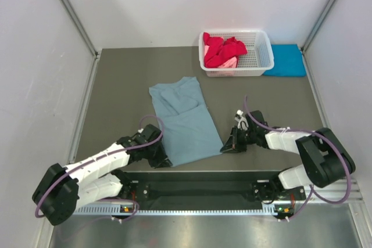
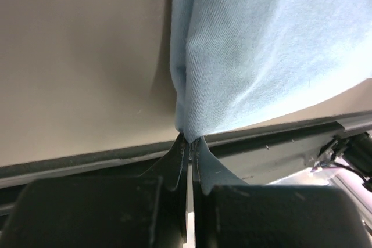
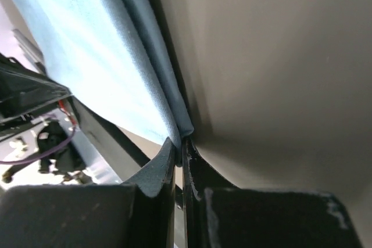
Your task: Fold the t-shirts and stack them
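A dusty grey-blue t-shirt (image 1: 185,121) lies folded lengthwise in the middle of the table. My left gripper (image 1: 164,161) is shut on its near left corner, with the cloth (image 2: 256,50) pinched between the fingertips (image 2: 181,146). At the near right corner my right gripper (image 1: 228,147) is shut on the hem, where the folded edge (image 3: 168,97) runs into the jaws. Red and pink t-shirts (image 1: 221,51) sit crumpled in the basket at the back. A turquoise t-shirt (image 1: 286,60) lies folded to the right of the basket.
The white lattice basket (image 1: 258,55) stands at the back right of the grey table. White walls and metal rails (image 1: 81,114) close in both sides. The arms' base bar (image 1: 197,190) runs along the near edge.
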You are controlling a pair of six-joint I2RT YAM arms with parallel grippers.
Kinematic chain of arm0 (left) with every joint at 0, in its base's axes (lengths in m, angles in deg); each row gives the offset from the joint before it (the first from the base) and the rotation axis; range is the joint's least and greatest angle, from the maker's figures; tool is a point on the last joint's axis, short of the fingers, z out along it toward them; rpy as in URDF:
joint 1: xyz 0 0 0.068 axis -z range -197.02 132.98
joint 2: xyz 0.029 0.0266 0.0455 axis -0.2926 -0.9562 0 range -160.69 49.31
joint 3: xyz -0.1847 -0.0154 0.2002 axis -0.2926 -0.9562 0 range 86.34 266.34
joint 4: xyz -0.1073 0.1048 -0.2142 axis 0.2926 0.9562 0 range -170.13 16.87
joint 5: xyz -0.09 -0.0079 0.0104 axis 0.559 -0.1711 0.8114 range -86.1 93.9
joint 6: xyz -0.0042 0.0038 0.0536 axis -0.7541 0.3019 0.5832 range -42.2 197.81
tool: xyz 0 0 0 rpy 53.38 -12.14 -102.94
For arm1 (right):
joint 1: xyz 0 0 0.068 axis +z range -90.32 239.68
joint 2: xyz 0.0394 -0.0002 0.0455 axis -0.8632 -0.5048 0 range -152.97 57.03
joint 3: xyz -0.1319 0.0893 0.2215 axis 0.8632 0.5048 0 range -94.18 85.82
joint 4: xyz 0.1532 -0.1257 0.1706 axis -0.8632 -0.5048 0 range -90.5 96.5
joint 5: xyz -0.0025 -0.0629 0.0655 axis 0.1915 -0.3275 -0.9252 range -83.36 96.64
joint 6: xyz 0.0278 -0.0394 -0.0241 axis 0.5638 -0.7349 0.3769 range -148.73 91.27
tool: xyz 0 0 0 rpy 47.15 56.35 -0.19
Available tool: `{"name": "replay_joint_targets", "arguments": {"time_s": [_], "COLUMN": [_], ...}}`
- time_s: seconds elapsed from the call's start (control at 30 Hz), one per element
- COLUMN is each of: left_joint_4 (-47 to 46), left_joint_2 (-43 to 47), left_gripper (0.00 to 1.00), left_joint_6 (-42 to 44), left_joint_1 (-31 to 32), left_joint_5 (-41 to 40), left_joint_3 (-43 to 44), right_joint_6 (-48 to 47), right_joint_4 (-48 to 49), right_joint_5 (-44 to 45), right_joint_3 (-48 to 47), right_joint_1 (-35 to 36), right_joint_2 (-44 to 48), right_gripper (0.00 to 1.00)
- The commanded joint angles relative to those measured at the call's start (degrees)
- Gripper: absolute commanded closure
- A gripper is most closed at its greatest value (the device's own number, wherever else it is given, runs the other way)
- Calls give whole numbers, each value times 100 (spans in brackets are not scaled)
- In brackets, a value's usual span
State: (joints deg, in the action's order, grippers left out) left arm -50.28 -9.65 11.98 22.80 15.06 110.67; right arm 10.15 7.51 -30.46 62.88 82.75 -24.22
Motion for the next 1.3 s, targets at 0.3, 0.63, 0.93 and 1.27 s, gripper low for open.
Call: {"name": "replay_joint_targets", "arguments": {"time_s": [0.3, 0.63, 0.93, 1.27], "left_joint_4": [838, 1744, 1585, 1331], "left_joint_2": [895, -77, -2809, -4755], "left_gripper": [100, 100, 100, 100], "left_joint_6": [-80, 964, 2644, 2970], "left_joint_1": [62, -1128, -2741, -3348], "left_joint_5": [141, -203, 563, 923], "left_joint_3": [237, 2249, 4832, 6565], "right_joint_6": [138, -476, -1031, -1347], "right_joint_4": [-1199, -2658, -3159, -3599], "right_joint_5": [634, 792, 546, 406], "right_joint_3": [-105, -2687, -5649, -8522], "right_joint_1": [1111, 656, 260, 136], "right_joint_2": [1366, 631, -1714, -4081], "right_gripper": [100, 100, 100, 100]}}
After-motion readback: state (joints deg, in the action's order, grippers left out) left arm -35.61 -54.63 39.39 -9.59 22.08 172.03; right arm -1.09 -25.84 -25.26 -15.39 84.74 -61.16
